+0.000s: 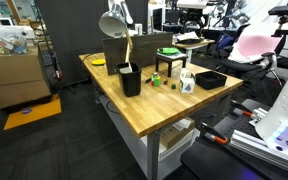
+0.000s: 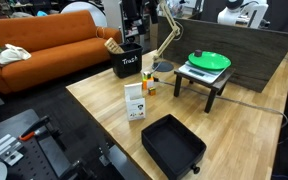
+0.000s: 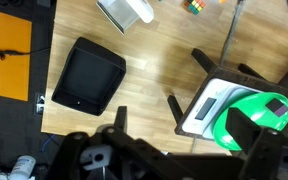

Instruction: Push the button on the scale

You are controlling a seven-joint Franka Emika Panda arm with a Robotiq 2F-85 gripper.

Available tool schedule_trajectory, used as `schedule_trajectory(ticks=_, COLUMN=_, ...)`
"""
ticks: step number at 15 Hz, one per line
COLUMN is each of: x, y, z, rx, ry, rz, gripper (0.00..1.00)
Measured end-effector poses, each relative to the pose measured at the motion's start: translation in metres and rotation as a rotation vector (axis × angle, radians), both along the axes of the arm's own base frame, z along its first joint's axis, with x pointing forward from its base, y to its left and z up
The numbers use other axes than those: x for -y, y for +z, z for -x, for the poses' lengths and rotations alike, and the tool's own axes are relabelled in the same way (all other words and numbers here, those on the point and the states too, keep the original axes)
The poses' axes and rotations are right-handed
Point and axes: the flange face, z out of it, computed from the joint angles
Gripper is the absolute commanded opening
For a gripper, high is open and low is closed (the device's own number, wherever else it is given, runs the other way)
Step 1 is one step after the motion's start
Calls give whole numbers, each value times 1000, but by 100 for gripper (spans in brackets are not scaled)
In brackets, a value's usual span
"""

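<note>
On the small black stand [image 2: 212, 95] toward one end of the wooden surface [image 2: 94, 100] sits the scale [image 3: 206, 105], with a green plate [image 3: 254, 115] covering most of its platform. In the wrist view the end effector [image 3: 179, 165] hangs high above, off to the side of the scale. Its fingers are spread and nothing is between them, so it is released.

Risks:
- The button is too small to resolve, so a press could land on the white front panel or the plate rim instead.
- The stand looks light and narrow. An off-centre or hard push could tip it or slide the scale off.
- Spread fingers may straddle the button, so closing them first seems wise.
- The lamp [image 2: 159, 40] stands just beside the stand and may be clipped on descent.
</note>
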Motion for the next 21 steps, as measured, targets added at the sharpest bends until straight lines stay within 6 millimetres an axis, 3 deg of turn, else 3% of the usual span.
schedule_trajectory(ticks=4, x=13, y=-11, z=-33, rx=0, ry=-62, rz=-10, gripper=100)
schedule_trajectory(ticks=13, x=13, y=-10, z=-34, rx=1, ry=-68, rz=-12, gripper=100)
schedule_trajectory(ticks=17, x=55, y=-6, z=-39, rx=20, ry=-149, rz=-7, gripper=100)
schedule_trajectory(ticks=21, x=92, y=-8, z=-69, rx=45, ry=-235, rz=-12, gripper=100)
